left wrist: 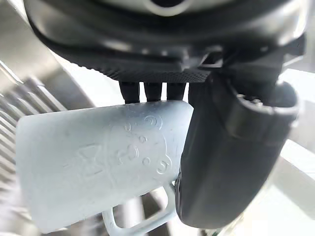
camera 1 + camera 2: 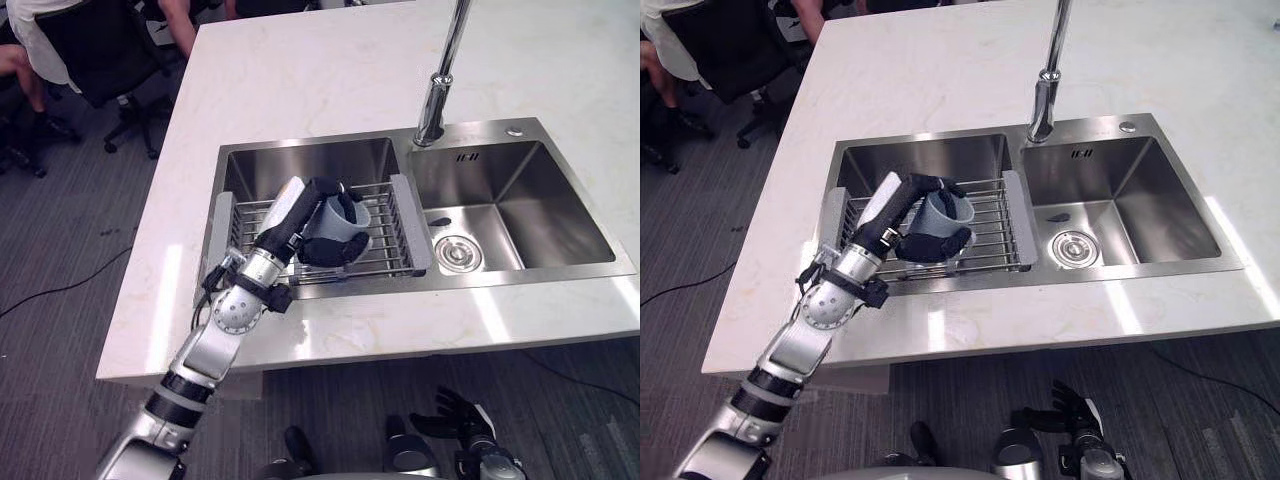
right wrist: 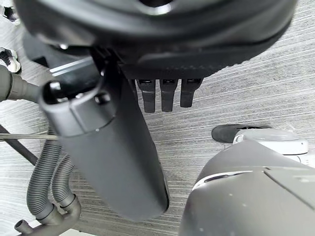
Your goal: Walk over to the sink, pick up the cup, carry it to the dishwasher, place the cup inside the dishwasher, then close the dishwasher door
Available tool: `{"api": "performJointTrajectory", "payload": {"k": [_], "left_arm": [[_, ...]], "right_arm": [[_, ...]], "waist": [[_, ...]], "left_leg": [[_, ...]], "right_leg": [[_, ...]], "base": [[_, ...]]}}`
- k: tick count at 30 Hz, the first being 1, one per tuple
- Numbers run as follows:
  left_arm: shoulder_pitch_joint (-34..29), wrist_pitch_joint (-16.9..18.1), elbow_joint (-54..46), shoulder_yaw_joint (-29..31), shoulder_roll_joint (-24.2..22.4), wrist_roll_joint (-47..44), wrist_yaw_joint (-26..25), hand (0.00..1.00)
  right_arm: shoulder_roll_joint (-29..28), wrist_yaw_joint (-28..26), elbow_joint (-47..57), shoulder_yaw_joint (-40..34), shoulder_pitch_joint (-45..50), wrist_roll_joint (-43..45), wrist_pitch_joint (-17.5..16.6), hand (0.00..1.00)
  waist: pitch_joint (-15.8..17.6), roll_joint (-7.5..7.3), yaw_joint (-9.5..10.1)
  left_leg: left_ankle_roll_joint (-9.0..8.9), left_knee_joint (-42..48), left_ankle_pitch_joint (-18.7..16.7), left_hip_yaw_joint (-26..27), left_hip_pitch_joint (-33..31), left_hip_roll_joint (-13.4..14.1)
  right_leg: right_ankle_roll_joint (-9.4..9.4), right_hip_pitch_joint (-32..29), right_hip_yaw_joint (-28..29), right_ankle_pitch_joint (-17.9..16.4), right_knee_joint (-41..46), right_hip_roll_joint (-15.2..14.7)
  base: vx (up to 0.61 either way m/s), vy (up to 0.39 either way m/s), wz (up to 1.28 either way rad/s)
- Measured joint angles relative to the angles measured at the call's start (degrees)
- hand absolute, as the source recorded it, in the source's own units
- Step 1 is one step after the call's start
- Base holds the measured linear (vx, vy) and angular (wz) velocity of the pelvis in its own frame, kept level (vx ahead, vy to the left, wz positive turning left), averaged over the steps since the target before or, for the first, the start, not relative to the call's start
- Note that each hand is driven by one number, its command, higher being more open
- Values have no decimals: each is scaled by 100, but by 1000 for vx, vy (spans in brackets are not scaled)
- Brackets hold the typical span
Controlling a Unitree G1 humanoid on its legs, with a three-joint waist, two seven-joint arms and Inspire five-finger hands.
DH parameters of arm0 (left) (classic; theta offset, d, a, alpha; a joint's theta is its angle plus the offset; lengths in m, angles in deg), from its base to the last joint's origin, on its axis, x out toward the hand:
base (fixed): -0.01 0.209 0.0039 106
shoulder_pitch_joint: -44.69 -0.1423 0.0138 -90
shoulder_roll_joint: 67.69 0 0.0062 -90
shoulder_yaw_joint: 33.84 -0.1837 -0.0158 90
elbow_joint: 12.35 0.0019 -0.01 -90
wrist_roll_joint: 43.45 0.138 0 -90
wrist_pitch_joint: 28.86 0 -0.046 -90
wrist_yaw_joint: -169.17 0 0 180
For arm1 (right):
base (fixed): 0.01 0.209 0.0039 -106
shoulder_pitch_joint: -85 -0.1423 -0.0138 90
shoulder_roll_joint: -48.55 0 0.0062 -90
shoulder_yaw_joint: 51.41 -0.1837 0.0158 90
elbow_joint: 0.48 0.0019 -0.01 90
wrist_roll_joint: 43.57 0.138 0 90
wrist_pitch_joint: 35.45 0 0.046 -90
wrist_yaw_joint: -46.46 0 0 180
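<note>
Over the sink rack (image 2: 392, 250), the left hand (image 2: 333, 251) is curled around the pale cup (image 2: 338, 220).

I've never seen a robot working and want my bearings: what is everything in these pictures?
counter: one, white, amid grey carpet.
sink: one, steel, two basins, in the counter.
faucet: one, chrome, behind the basins.
rack: one, steel wire, across the sink's left basin.
cup: one, pale grey-blue, over the rack.
chair: one, black, far left of the counter.
people: at least two, partly seen, beside the chair.
left hand: one, dark, curled round the cup.
right hand: one, dark, open, low near the carpet.
</note>
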Motion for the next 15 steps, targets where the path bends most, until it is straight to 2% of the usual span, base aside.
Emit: {"api": "performJointTrajectory", "payload": {"k": [3, 6, 10, 15], "left_arm": [[-378, 158, -317, 219, -355, -706, -178, 30], [-632, 197, -459, 324, -521, -1168, -286, 30], [-1028, 233, -547, 349, -703, -1592, -309, 30], [-1413, 242, -738, 325, -932, -1709, -410, 30]], "right_arm": [[-13, 14, 105, 1, 59, 1, -1, 90], [-27, 64, 151, 1, 103, 1, -1, 90], [-151, 160, 168, 4, 93, 2, -1, 90], [-197, 235, 200, 36, 82, 10, -19, 90]], "waist": [[-20, -15, 77], [-89, -76, 152], [-208, -233, 170], [-242, -289, 273]], "left_leg": [[1, -1, 1, 14, 22, 20], [1, -1, 2, 41, 34, 38], [-20, 0, -18, 135, 71, 56], [-12, 3, -73, 438, 154, 54]], "right_leg": [[-7, 0, 24, -8, 20, 18], [-9, -9, 56, -9, 31, 34], [-10, -24, 141, -6, 31, 59], [-6, -173, 456, 8, 142, 81]], "base": [[-32, 13, -3], [-11, 6, -5], [18, 7, -10], [7, 21, -33]]}}
